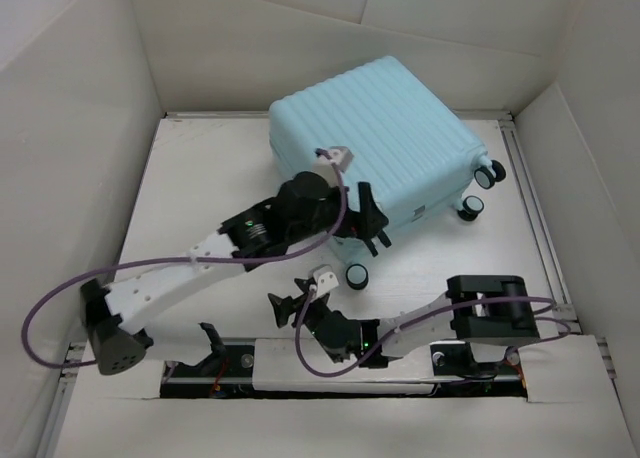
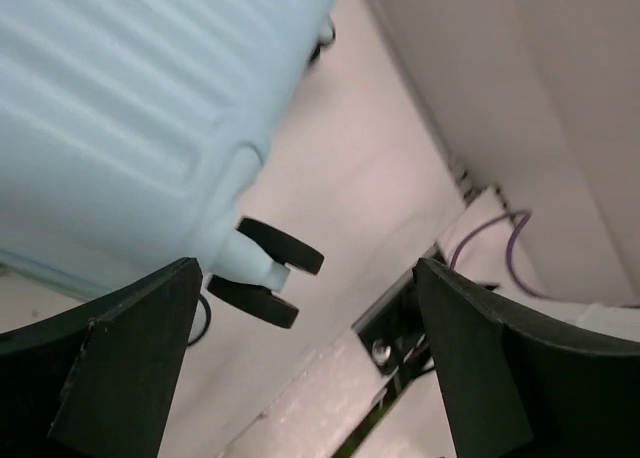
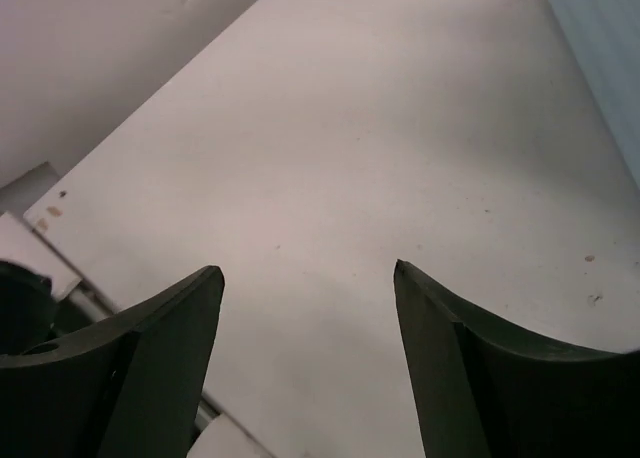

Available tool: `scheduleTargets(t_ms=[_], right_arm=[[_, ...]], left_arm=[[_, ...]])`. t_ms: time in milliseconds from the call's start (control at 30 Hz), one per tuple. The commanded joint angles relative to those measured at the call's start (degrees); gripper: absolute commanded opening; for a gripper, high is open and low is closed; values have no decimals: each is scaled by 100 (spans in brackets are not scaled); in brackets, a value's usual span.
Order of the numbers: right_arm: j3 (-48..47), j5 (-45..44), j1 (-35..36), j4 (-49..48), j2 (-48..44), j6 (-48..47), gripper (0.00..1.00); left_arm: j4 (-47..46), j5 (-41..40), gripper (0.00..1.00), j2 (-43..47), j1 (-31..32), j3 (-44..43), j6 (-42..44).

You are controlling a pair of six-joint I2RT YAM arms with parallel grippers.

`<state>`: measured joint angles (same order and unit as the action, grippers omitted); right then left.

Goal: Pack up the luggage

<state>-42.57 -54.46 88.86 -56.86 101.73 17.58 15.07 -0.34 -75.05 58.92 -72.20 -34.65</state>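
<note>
The luggage (image 1: 385, 138) lies flat and closed on the table (image 1: 215, 178), in the far part and a little to the right of the middle. Its ribbed pale blue shell faces up. Two wheels (image 1: 488, 174) stick out on its right side. One more wheel (image 1: 357, 276) shows at its near edge, on the table.

The left arm reaches from the near left toward the luggage. The left gripper (image 1: 375, 220) is just beside the near side of the luggage, close to that near wheel. Its fingers (image 2: 130, 358) are spread wide and nothing is between them. In the left wrist view the blue shell fills the upper left. A caster (image 2: 282, 248) with two black discs appears in the gap between the fingers, but farther away and not gripped. It cannot be told whether a finger touches the shell.

The right arm is folded low along the near edge. The right gripper (image 1: 280, 306) points left, over bare table, apart from the luggage. Its fingers (image 3: 150, 358) are also spread, with only the white surface seen between them. A corner of the luggage shows at the upper right of the right wrist view.

A purple cable (image 1: 45, 313) loops beside the left arm. White walls (image 1: 250, 38) stand around the table.
</note>
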Motion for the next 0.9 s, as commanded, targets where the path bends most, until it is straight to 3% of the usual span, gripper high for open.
scheduleTargets(t_ms=[0,100,133,300,400,467,567,667,700,733,867], right_arm=[[47,243,201,1023,-722,342,75],[-14,7,465,1938,-1119,640,78],[-93,-56,535,2621,-1373,789,78],[-226,-373,904,4576,-2200,1765,71],[-226,-425,975,5411,-3017,1958,48],[-226,-425,975,6156,-3674,2143,23],[-409,-599,975,6984,-4291,2617,18],[-628,-838,897,8127,-4890,3048,31],[-691,-839,757,8564,-5091,3128,48],[-692,-839,756,8699,-5180,3128,59],[-928,-190,10,8912,-5304,2631,75]], left_arm=[[-936,-781,85,1409,-398,275,178],[-795,-1564,81,2358,-398,1049,240],[-717,-1635,74,2580,-398,1251,179],[-716,-1821,62,3382,-398,2675,-76],[-926,-1655,61,3287,-398,3271,-225],[-1075,-1601,58,3085,-398,3493,-348],[-1866,-1197,55,2944,-398,4003,-349],[-2411,-986,50,2812,-398,4223,-262],[-2726,-803,50,2672,-398,4276,-200],[-2729,-740,49,2566,-398,4276,-147],[-3237,-591,51,1872,-398,4128,169]])
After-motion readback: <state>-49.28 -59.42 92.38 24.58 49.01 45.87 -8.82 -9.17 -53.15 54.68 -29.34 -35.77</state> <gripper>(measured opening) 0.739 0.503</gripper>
